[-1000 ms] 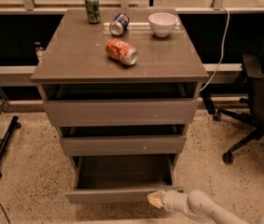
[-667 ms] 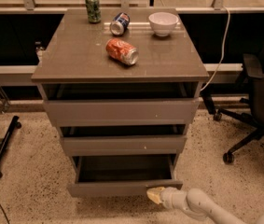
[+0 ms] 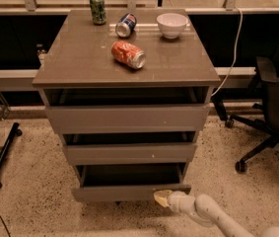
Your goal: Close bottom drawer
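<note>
The bottom drawer is the lowest of three taupe-grey drawers in the cabinet. It stands a little way out, with a strip of its dark inside showing behind the flat front. My gripper comes in from the lower right on a white arm. Its yellowish tip touches the right end of the bottom drawer's front. The middle drawer and top drawer sit above it, each slightly out.
On the cabinet top lie a red can and a blue can; a green can and a white bowl stand at the back. A black office chair stands right. A black stand foot lies left.
The bottom drawer has slid inward; much less of its inside shows now. My gripper has followed it toward the cabinet, staying against the drawer front's right end.
</note>
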You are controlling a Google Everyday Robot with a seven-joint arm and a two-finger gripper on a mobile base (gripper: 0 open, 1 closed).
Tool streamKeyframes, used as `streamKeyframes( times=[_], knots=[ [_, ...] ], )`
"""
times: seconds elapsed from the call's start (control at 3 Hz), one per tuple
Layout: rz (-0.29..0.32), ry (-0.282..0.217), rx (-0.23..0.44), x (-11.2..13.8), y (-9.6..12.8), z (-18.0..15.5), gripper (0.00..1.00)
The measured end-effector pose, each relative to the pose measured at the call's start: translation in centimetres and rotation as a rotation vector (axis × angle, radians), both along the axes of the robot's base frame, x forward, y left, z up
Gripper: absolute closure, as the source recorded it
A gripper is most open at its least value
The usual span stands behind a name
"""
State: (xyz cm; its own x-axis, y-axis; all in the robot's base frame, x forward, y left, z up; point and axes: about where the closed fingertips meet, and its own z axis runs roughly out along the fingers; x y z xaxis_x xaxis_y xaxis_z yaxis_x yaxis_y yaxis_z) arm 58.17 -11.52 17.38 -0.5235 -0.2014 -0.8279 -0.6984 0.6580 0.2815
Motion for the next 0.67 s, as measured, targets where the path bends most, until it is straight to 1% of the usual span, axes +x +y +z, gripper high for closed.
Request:
streamKeyframes(
  times=[0.33, 0.67],
  knots=[
    [-0.002, -0.033, 0.004, 2.1, 0.0, 0.2, 0.82],
    [0.001, -0.078, 0.002, 4.3, 0.0, 1.2, 0.51]
  ],
)
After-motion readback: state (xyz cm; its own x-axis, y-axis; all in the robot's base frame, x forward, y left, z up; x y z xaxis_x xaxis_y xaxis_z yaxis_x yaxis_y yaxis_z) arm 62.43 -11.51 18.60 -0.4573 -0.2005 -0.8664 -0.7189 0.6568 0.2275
